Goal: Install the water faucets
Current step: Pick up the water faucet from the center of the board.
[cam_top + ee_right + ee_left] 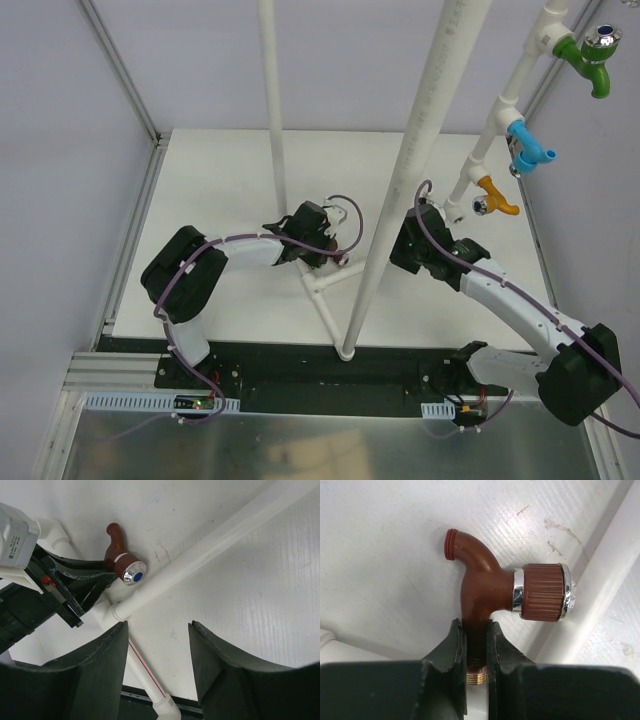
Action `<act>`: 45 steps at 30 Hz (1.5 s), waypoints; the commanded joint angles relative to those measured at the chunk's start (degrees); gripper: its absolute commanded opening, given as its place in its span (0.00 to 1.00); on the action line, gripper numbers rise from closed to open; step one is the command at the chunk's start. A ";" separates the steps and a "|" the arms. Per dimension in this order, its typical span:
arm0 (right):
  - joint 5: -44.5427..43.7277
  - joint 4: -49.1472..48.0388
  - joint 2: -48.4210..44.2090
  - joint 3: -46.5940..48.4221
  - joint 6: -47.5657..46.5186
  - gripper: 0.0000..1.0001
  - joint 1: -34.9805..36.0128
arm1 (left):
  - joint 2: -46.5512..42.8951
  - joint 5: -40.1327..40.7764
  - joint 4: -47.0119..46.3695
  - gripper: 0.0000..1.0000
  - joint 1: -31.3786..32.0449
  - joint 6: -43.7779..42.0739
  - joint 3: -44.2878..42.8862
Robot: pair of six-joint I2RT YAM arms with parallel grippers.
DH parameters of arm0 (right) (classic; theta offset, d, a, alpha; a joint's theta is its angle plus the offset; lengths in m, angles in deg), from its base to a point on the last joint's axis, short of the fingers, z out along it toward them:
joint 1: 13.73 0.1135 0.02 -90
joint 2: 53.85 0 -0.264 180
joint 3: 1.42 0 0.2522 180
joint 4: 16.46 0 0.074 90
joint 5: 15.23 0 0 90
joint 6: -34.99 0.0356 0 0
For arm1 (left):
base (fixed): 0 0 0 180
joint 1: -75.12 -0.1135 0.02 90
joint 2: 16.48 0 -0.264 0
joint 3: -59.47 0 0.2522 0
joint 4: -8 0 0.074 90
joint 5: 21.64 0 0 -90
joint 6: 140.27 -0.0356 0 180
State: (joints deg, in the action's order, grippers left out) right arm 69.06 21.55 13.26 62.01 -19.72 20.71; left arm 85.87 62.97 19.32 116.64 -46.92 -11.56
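The white pipe frame (420, 150) already carries the green (590, 62), blue (530, 150) and orange (495, 195) faucets. The right gripper (157, 635) hangs part-open, empty. The left gripper (476, 650) pinches the brown faucet (480, 585) by its stem, on the table (230, 170) beside the frame's foot. Lift it level and keep the brass thread (477, 678) unfouled.

The left arm (185, 280) and right arm (520, 303) mix bulky black joint housings with smooth white links. A purple cable (238, 240) runs along each, held by white ties. The left gripper (476, 647) has matte black fingers (447, 655) with stepped inner edges; behind them sits a white block (15, 535) bearing small print. The right gripper (157, 642) has broad black fingers (225, 665), angular at the tips.
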 commanded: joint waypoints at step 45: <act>19.43 4.14 -36.53 -9.68 14.02 0.77 -0.07 | -26.59 -19.57 4.99 0.00 12.18 -21.29 -1.25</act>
State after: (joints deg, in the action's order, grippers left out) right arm 87.74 27.84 -23.70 52.87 -8.79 20.71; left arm 59.25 43.06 25.66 127.70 -64.43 -8.77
